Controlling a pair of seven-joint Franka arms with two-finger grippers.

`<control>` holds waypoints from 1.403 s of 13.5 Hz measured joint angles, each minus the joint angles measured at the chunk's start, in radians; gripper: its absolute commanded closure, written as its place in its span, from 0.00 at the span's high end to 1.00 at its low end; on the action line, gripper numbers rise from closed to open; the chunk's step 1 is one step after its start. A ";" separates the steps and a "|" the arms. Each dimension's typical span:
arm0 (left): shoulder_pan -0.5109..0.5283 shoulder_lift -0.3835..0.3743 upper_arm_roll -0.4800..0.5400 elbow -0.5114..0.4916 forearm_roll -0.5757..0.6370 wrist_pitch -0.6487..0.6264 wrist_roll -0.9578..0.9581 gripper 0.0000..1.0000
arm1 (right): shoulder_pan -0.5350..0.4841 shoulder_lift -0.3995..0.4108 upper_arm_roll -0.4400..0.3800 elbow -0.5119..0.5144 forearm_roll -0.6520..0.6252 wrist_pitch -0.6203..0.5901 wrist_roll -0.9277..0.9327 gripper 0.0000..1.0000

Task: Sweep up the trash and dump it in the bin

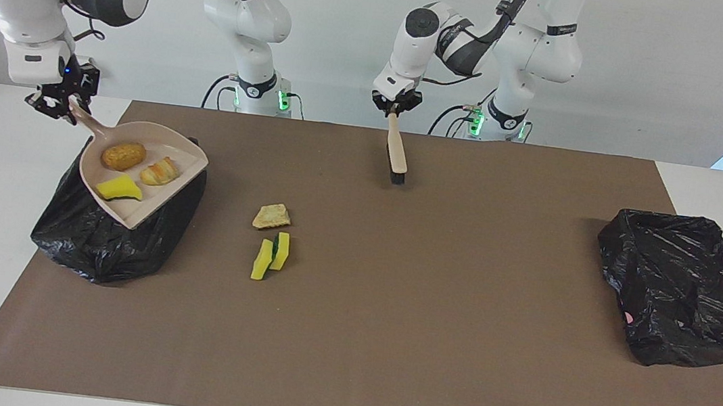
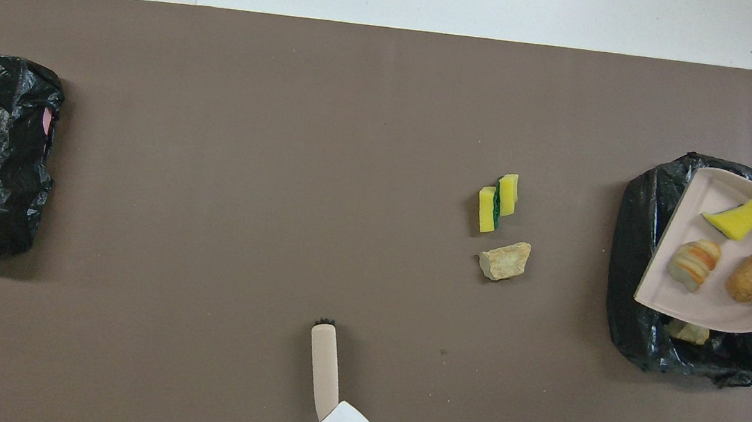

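Facing view gives me the clearest read: my right tool [image 1: 59,106] is clamped shut on the handle of the beige dustpan [image 1: 150,203], holding the pan up over the black-lined bin [image 1: 91,247] at the right arm's end of the bench. I judge it is held there roughly level so its load stays put until I tip it. 3 pieces of trash ride in the pan — an orange-brown chunk [image 1: 122,155], a striped tan piece [image 1: 159,172] and a yellow wedge [image 1: 117,187]. From overhead, 1 tan piece [image 2: 687,332] already lies in that bin under the pan's edge.

My left tool [image 1: 396,106] is closed on the brush [image 1: 397,156], which hangs bristles-down near the robots' edge of the mat, parked clear of the dump. Still on the mat: a tan chunk [image 1: 272,217] and 2 yellow-and-green sponge pieces [image 1: 271,255], so another sweep looks necessary. A second bin [image 1: 685,287] sits at the left arm's end.
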 measured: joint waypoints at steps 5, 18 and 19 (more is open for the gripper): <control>0.000 0.023 -0.003 0.000 0.000 0.005 0.078 0.00 | -0.034 0.026 -0.001 -0.001 -0.259 0.085 -0.025 0.00; -0.002 0.072 -0.075 0.005 -0.002 0.081 0.061 0.20 | 0.142 0.066 0.025 0.011 -0.743 0.038 -0.007 0.00; -0.001 0.075 -0.074 0.007 -0.002 0.082 0.061 0.27 | 0.175 0.066 0.025 0.015 -0.767 0.003 0.005 0.00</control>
